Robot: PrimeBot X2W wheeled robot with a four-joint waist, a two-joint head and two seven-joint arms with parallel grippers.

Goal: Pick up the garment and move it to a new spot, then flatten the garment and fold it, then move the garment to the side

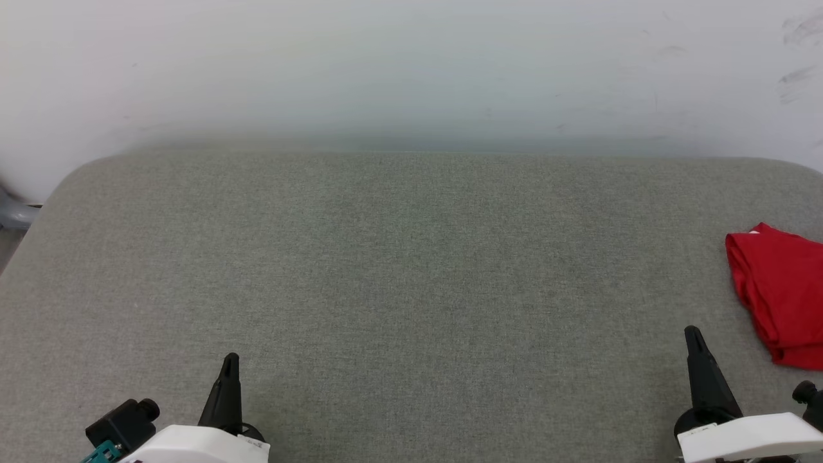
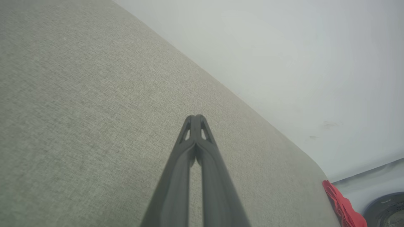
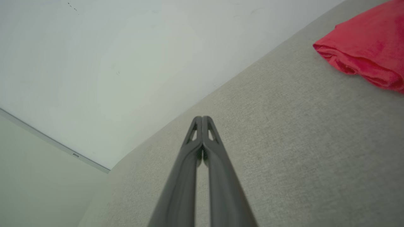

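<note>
The garment (image 1: 781,296) lies folded into a compact red bundle at the far right of the grey fabric surface (image 1: 398,257), cut off by the head view's right edge; a tiny bit of white shows at its top. Its lettering is hidden. The right wrist view has the garment (image 3: 366,47) at the upper right, and in the left wrist view the garment (image 2: 342,205) is a thin red strip at the surface's far end. My right gripper (image 1: 693,334) is shut, empty, just left of the bundle. My left gripper (image 1: 230,360) is shut and empty at the lower left.
A pale wall (image 1: 411,71) runs along the far side of the surface. A grey object (image 1: 13,215) pokes in beyond the left corner. A dark round object (image 2: 386,209) sits on the floor past the surface's far end.
</note>
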